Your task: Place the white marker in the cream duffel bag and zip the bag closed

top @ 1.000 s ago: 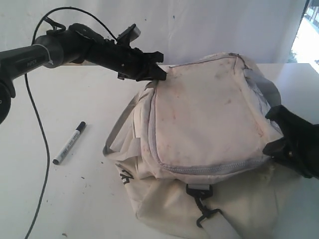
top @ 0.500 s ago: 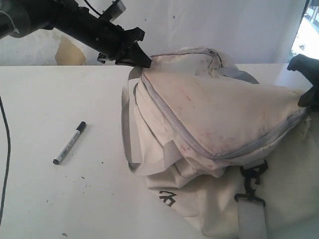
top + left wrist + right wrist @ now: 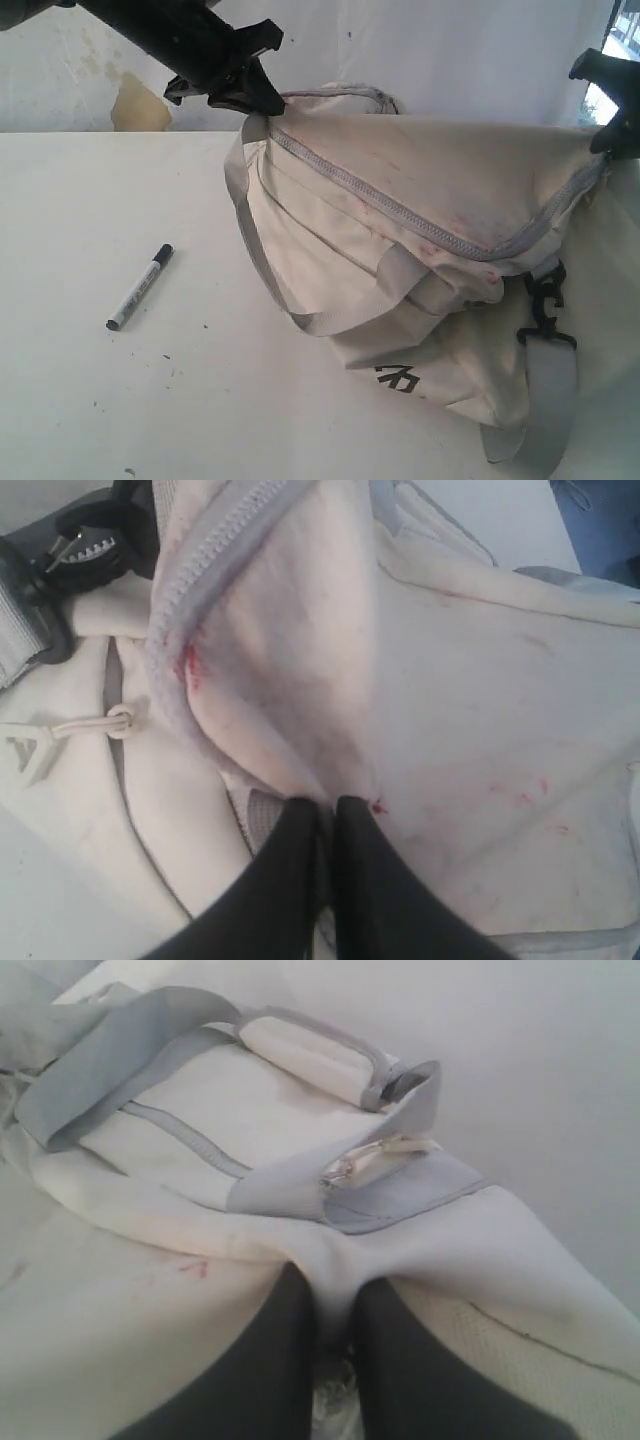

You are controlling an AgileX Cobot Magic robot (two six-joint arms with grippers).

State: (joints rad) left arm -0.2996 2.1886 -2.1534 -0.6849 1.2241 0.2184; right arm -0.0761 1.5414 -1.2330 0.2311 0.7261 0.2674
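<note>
Fabric of the cream duffel bag [image 3: 420, 200] sits pinched tight in both the left end effector [image 3: 322, 812] and right end effector [image 3: 335, 1295], while the white marker [image 3: 140, 287] lies apart on the counter [image 3: 100, 400].

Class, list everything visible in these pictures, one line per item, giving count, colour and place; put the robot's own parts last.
white marker: one, white with black cap, lying on the table left of the bag.
cream duffel bag: one, cream with reddish stains, held up at two corners, lower end on the table.
zipper: one, grey, across the bag's raised face.
black clip: at least one, black, above the grey strap.
table: one, white, under everything.
left claw: one, black, pinching the bag's left corner.
right claw: one, black, pinching the bag's right corner.
</note>
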